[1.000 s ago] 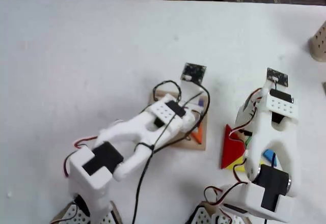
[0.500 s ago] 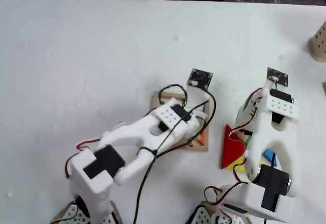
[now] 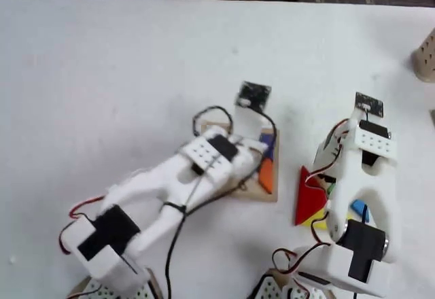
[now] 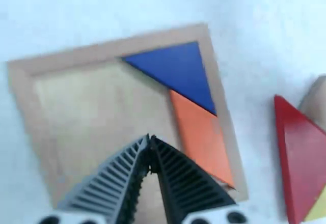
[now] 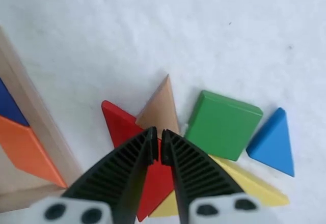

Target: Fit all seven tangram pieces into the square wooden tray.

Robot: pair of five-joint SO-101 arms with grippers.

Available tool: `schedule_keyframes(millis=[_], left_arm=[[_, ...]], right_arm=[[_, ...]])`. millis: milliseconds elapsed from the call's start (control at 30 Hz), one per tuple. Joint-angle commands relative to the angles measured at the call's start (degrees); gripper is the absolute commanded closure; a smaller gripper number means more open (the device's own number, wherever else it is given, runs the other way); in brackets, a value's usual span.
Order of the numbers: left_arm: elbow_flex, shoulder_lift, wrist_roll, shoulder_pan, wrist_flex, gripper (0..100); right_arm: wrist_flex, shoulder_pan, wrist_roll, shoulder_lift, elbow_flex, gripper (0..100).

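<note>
High view: my left arm lies across the tray at centre frame and covers most of it. The blue triangle and orange piece show along the tray's right side. My right arm stands at lower right over the loose pieces, with the red triangle just right of the tray. Left wrist view: the left gripper hangs over bare tray floor, fingers together, holding nothing. Blue and orange sit touching against one wall, which I judge keeps the remaining floor free. That floor is masked by the arm from above. Right wrist view: the right gripper, fingers together and empty, hangs over the red and tan triangles. The green square, small blue triangle and yellow triangle are bunched close by, handy to the tray. Here I count five pieces outstanding.
</note>
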Motion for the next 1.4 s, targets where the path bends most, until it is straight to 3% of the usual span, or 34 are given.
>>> schedule_keyframes(millis=[0,167,500,767,1000,1133,1367], left_arm=[[-0.7,-3.65,-1.58,-7.52,-2.46,98],[-0.35,-3.65,-1.58,-15.96,-8.44,98],[-0.79,-3.65,-4.92,-21.93,-9.49,98],[-0.44,-3.3,-6.15,-31.25,-14.59,98],[-0.26,-3.12,-7.38,-31.78,-14.77,98],[-0.18,-3.03,-8.09,-31.78,-14.68,98],[0.62,-3.03,-8.09,-32.04,-14.77,98]], right_arm=[[-0.04,0.75,0.44,-2.77,-0.18,98.1],[0.31,0.84,0.44,-5.49,1.14,98.1],[-4.7,0.75,0.79,-23.34,15.12,97.7],[-5.58,0.84,0.53,-21.67,16.53,87.8],[-8.57,1.8,0.09,-18.68,13.71,86.8],[-5.85,-1.54,-5.54,-15.16,9.85,78.7],[-4.62,-7.78,-0.26,-7.6,4.22,76.7]])
